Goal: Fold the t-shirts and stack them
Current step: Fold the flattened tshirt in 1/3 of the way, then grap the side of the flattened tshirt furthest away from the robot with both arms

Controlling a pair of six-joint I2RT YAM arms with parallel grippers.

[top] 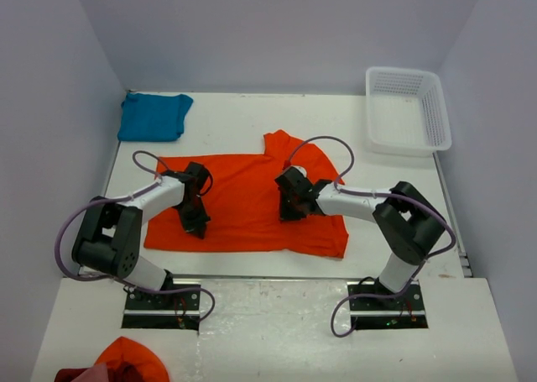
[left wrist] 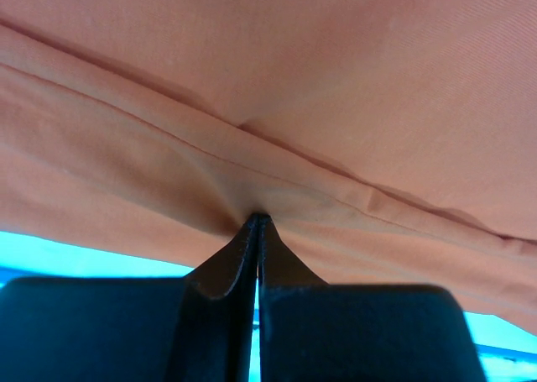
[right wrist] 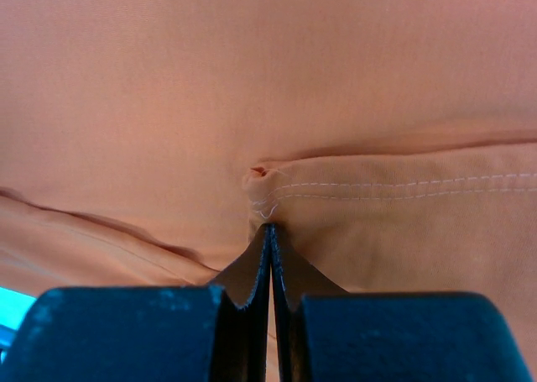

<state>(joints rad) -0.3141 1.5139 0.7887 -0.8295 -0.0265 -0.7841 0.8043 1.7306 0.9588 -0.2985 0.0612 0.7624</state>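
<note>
Orange t-shirt lying spread flat at centre of top view on white table. Teal t-shirt sitting bunched in upper left, well apart. Left gripper pressing on orange t-shirt's lower-left part, fingers together, pinching puckered fold. Right gripper sitting centre-right, fingers together, nipping cloth at stitched hem corner. White basket standing upper right, apart from both shirts

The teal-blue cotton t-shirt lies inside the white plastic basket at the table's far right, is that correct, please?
No: the top view shows the teal-blue cotton t-shirt lying on the table at its far-left corner; the white plastic basket does stand far right.
</note>
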